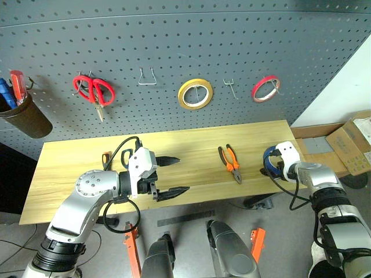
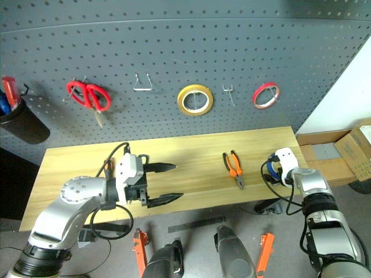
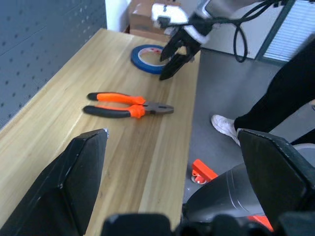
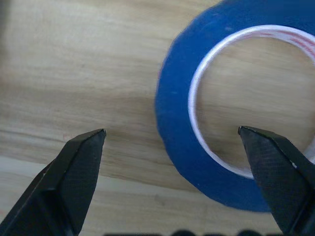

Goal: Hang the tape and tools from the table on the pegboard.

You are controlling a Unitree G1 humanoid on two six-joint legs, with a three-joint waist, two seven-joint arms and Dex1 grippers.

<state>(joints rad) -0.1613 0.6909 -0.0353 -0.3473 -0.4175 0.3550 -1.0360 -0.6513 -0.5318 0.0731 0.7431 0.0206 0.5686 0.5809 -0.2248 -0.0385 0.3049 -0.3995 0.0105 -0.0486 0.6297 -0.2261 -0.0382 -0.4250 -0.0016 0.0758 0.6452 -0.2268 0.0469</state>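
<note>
- Right wrist view: the right gripper [image 4: 172, 142] is spread wide directly above the blue tape [image 4: 177, 123], one finger over the bare table [image 4: 74, 64], the other over the roll's white core. Nothing is gripped.
- The tape lies flat at the table's right end.
- Left eye view: the left gripper [image 1: 174, 175] is spread, empty, well left of the pliers [image 1: 230, 162].
</note>
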